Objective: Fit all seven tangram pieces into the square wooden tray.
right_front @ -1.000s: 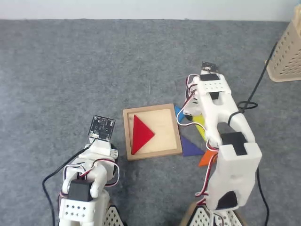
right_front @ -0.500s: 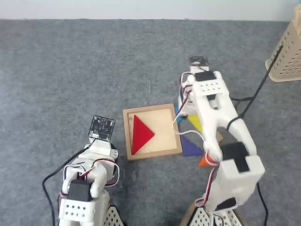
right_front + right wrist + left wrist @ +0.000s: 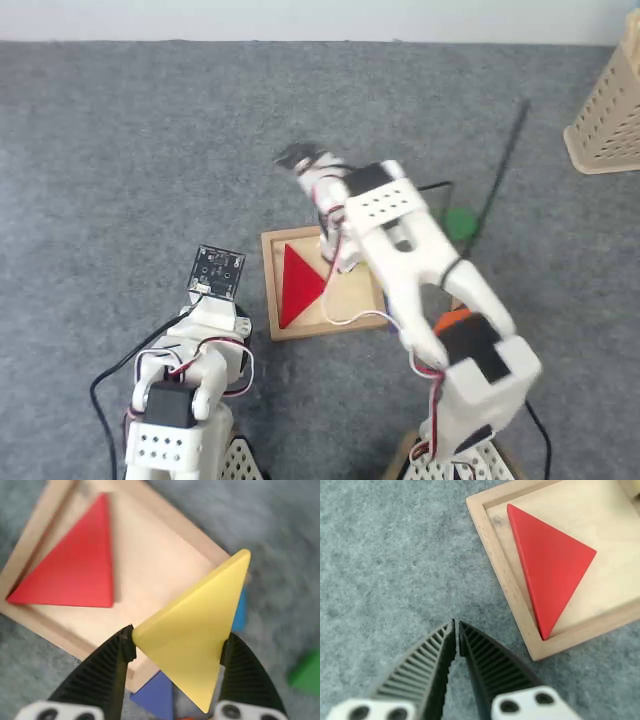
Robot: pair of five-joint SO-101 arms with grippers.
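The square wooden tray (image 3: 325,326) lies mid-table with a red triangle (image 3: 298,283) flat in its left half. My right gripper (image 3: 332,245) hangs over the tray, shut on a large yellow triangle (image 3: 192,630) held by its edges above the tray's bare right part (image 3: 150,555). My left gripper (image 3: 457,627) is shut and empty over the carpet, just off the tray's near-left corner (image 3: 535,652). Beyond the tray's right side lie a blue piece (image 3: 241,611), a darker blue piece (image 3: 155,697), a green piece (image 3: 460,222) and an orange piece (image 3: 452,318).
A beige slatted basket (image 3: 608,105) stands at the far right edge. A black cable (image 3: 500,180) runs across the carpet behind the right arm. The left arm (image 3: 195,370) sits at the near left. Open grey carpet (image 3: 150,150) spreads to the left and behind.
My right arm has swung left from the loose pieces to above the tray, carrying the yellow triangle. The green piece is now uncovered. The left arm has not moved.
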